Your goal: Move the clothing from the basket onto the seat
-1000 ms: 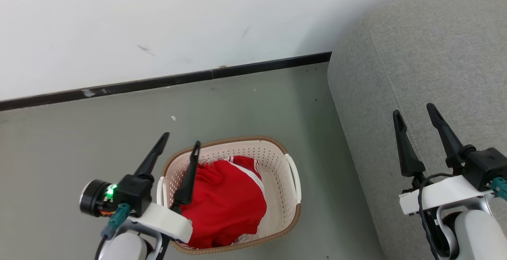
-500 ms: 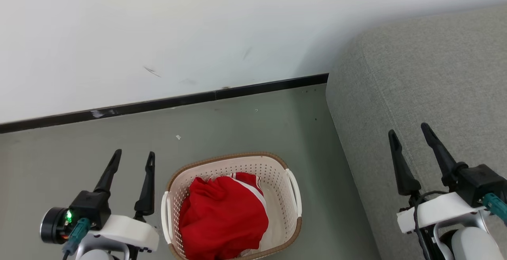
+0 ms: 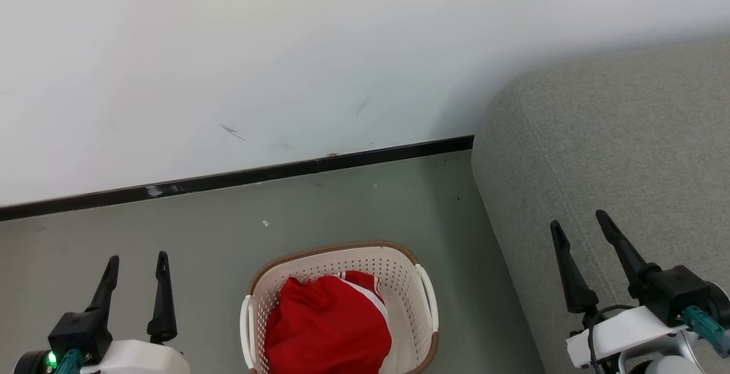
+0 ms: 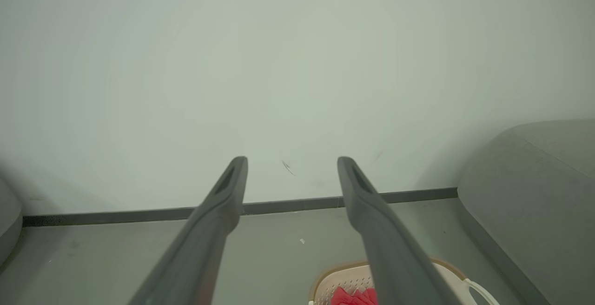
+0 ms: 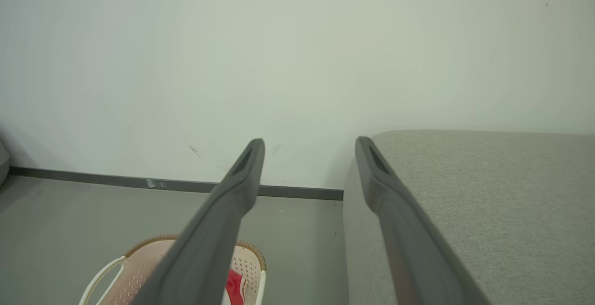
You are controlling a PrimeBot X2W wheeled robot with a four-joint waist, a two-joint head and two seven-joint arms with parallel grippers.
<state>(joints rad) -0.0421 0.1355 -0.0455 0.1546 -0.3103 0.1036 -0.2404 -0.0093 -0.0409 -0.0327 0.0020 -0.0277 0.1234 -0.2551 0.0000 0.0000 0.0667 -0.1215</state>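
You have both grippers empty and spread wide. In the head view your left gripper (image 3: pixel 138 258) stands at the lower left over the bare grey-green floor (image 3: pixel 188 231), its two dark fingers well parted and pointing up the picture, clear to the left of the basket (image 3: pixel 336 247). A green light (image 3: pixel 52 358) glows at its wrist. Your right gripper (image 3: pixel 577 220) stands at the lower right with its jaws just as wide and nothing between them. It shows against the grey fabric of the seat (image 3: pixel 621 134), near the seat's left edge; whether it touches the fabric you cannot tell. The clothing (image 3: pixel 328 328) lies in the basket, a bright red heap that fills most of it, with white stripe trim along its upper right side. The basket sits on the floor between your two grippers, its brown rim and white side handles in sight, its near end cut off by the bottom of the picture. A strip of floor separates it from the seat's side. The seat's top is plain grey cloth with a stitched seam near its edge. Behind the basket a black skirting (image 3: pixel 228 180) runs along the foot of the white wall (image 3: pixel 285 49), which carries a few dark scuffs, and a small white scrap (image 3: pixel 265 223) lies on the floor. The left wrist view looks between its open fingers at that wall, with a corner of the basket and a bit of red at the bottom. The right wrist view shows the basket at lower left and the seat at right.
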